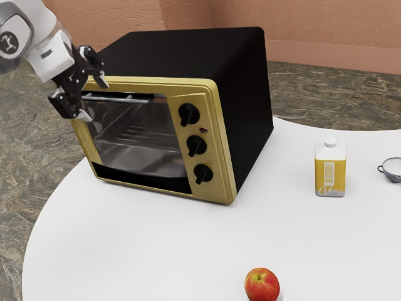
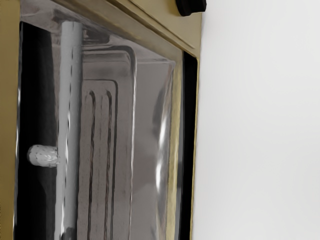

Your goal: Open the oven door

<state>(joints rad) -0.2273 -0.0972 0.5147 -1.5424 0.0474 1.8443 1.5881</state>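
Gripper [image 1: 94, 100]: open, its fingers parted, one higher and one lower, at the handle end farthest from the knobs [image 1: 196, 145]; nothing gripped.
Handle [image 2: 70, 125]: a pale bar standing off the oven door [image 1: 138, 139] on short posts, along its upper edge; the wrist view looks almost straight onto it.
Oven door: shut as far as I can judge, its glass face set in the gold front of the oven [image 1: 249, 94], rack and tray visible behind.
Contact: the exterior view looks across the fingers at a slant, so whether either one touches the bar is perhaps too close to call.
Slip risk: closing before the bar is well between the fingers could pinch only its edge, and the grip would slide off when pulled.
Post risk: a finger landing on a post would keep the grip from seating.
Pull risk: the hinge is probably low, so a straight pull instead of an outward, downward arc could wrench the bar loose or drag the oven on the table [image 1: 156, 251].
Around: a yellow-and-white carton [image 1: 330, 168] and a small strainer [image 1: 393, 169] toward the exterior view's right; an apple [image 1: 262, 285] nearer the camera.
In the way: nothing seen before the door; the carton and apple sit well apart from its likely swing.
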